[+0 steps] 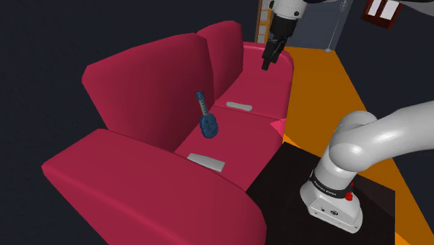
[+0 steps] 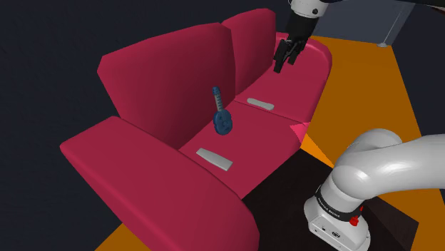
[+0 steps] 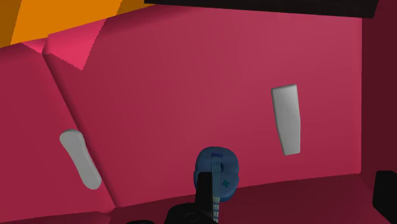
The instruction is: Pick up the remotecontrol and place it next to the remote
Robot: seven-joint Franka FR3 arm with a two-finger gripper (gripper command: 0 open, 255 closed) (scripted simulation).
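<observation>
Two grey remotes lie lengthwise, backrest to front edge, on the red sofa point(image 1: 142, 76) seat: near remote point(image 1: 206, 161) by the armrest, far remote point(image 1: 238, 106) beside the cushion seam. One blue guitar point(image 1: 207, 124) sits between them. The gripper point(image 1: 266, 66) hangs above, fingers spread and empty.

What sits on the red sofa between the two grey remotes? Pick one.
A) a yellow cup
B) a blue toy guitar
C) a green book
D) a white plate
B: the blue toy guitar stands on the sofa seat, with the near remote on one side and the far remote on the other.
</observation>
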